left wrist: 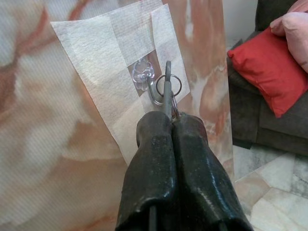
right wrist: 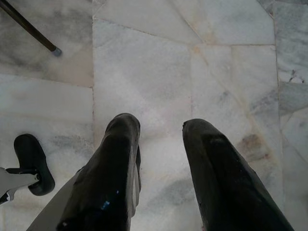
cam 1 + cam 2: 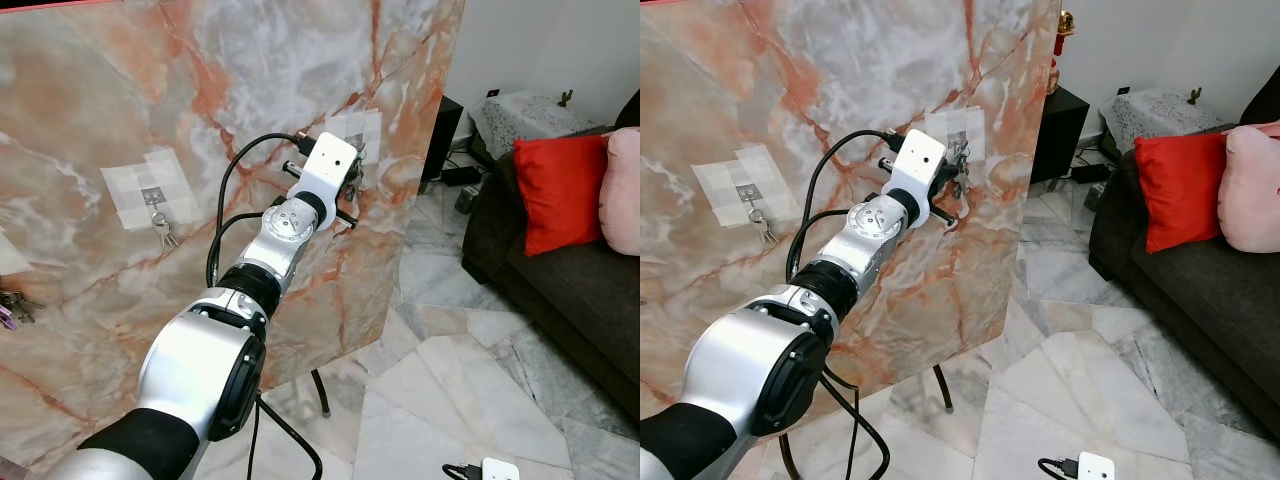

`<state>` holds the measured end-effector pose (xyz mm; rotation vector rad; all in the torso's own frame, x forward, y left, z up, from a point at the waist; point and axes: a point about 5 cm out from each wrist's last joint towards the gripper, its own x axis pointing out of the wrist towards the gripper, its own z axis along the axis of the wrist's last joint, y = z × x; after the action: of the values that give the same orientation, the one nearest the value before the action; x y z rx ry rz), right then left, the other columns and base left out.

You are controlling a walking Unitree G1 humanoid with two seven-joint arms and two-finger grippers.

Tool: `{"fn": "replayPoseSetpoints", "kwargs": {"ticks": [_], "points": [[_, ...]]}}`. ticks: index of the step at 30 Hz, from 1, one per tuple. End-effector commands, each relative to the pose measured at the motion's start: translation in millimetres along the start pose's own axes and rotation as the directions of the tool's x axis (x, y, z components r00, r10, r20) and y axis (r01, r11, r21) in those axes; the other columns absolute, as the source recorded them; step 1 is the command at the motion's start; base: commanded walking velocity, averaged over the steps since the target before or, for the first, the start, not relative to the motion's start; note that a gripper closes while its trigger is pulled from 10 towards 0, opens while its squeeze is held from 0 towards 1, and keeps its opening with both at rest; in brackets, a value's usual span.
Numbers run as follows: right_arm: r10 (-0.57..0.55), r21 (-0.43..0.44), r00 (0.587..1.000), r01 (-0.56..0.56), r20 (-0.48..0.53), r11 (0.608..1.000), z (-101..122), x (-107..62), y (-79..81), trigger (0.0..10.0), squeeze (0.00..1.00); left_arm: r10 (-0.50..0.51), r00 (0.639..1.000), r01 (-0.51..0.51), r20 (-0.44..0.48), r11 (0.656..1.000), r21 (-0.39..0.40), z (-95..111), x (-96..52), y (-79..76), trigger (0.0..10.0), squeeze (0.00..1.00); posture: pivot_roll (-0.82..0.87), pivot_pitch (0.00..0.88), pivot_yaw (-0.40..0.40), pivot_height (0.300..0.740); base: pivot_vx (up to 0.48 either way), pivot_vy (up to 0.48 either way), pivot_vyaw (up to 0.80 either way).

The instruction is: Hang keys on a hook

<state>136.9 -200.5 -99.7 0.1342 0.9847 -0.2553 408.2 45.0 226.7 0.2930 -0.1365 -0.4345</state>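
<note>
Keys meet hook on the marble panel

We see the left gripper (image 1: pixel 169 115) clenched on the keys (image 1: pixel 168 89), ring touching the clear hook (image 1: pixel 143 73) just left of it; the right gripper (image 2: pixel 161 144) hangs released.

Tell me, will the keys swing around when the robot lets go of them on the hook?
Probably a little. The keys hang by a thin ring from the left gripper, which is pinched shut, so they look loose and dangly. The clear hook is small and taped on, so a rough tug might pull it off.
</note>
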Motion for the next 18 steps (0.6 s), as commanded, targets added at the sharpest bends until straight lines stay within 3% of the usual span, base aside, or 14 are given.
{"fn": "replayPoseSetpoints", "kwargs": {"ticks": [1, 18], "points": [[-0.005, -0.003, 1.000, 0.005, 0.002, 1.000, -0.1, -0.2, -2.2, 10.0, 0.00, 0.005, 1.000, -0.005, 0.008, 1.000, 0.001, 6.8, 2.3, 1.5, 10.0, 0.00, 0.00, 0.000, -0.048, 0.740, 0.000, 0.000, 0.00], [-0.004, -0.005, 1.000, 0.004, 0.002, 1.000, -0.1, -0.2, -2.1, 10.0, 0.00, 0.012, 1.000, -0.012, -0.005, 1.000, -0.005, -1.6, -1.1, 4.5, 10.0, 0.00, 0.00, 0.000, -0.050, 0.740, 0.000, 0.000, 0.00]]}}
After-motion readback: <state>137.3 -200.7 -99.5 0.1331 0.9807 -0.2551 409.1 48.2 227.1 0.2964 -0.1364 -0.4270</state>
